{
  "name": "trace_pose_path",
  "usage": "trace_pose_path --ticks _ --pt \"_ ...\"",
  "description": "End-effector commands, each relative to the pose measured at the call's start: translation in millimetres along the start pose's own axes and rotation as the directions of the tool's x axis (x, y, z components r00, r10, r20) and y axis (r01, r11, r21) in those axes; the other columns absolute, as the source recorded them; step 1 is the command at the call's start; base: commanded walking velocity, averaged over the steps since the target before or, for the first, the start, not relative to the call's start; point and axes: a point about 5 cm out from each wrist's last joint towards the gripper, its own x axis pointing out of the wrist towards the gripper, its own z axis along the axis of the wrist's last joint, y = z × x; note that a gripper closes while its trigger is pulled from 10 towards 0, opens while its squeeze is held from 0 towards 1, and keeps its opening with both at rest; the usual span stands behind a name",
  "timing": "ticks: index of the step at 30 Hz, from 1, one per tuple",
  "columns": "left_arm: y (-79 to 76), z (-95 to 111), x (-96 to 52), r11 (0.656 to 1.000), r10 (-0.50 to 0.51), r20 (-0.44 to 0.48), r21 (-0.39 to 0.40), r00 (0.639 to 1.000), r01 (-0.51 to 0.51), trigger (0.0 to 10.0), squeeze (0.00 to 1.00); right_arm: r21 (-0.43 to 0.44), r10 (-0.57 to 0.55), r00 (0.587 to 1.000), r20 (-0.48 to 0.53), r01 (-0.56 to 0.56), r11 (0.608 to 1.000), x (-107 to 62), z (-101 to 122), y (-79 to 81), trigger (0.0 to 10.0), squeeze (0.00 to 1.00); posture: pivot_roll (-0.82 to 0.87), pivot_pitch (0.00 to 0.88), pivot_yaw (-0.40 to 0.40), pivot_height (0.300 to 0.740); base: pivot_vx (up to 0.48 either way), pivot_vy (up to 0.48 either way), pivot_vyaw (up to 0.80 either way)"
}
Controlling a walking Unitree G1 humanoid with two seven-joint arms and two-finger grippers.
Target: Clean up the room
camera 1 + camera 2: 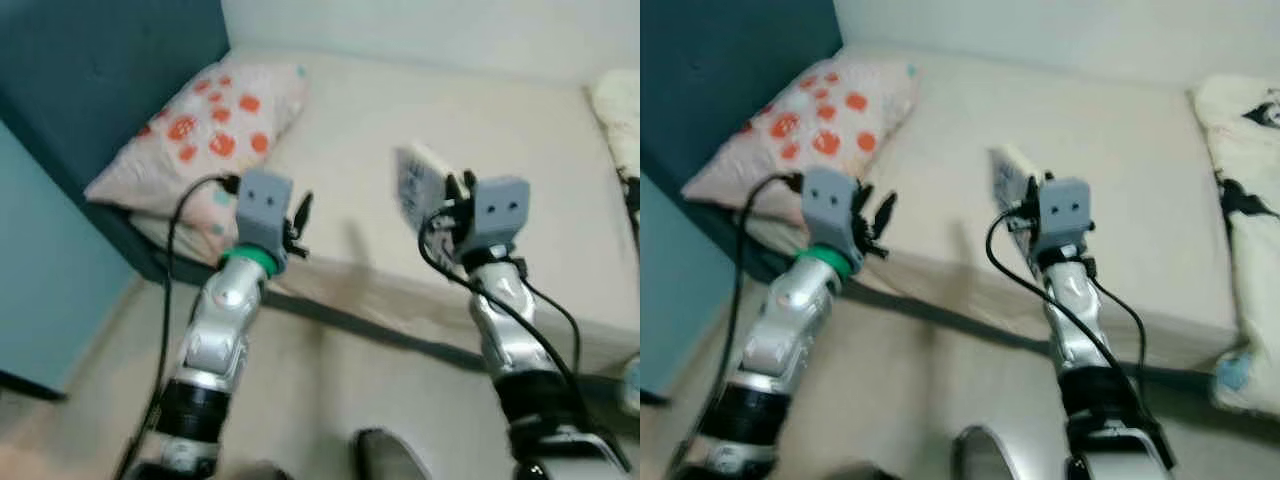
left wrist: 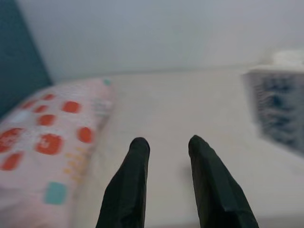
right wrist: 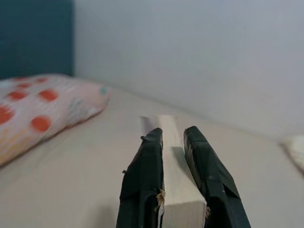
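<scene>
Here, right end effector pinching a flat patterned book, fingers pressed against both its faces, held upright above the bed near its front edge. Left end effector spread and empty, hovering over the same bed edge, beside the pillow with orange spots lying at the headboard end. Cream blanket at the bed's far side.
</scene>
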Motion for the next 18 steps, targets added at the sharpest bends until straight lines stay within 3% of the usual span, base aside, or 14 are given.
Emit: trace_pose_path --ticks 1,18 --pt "4.6 -7.2 -3.6 1.0 0.018 -0.026 0.004 1.0 -0.018 10.0 0.0 0.012 0.023 0.999 0.035 -0.024 1.0 1.2 5.3 8.3 10.0 0.0 0.0 0.037 0.059 0.715 0.48 0.0 0.0" --pt "5.5 -8.1 -3.1 1.0 0.022 -0.03 0.005 0.999 -0.022 10.0 0.0 0.024 0.027 0.999 0.032 -0.028 0.999 0.0 4.1 9.6 10.0 0.0 0.0 0.042 0.061 0.715 0.464 0.0 0.0"
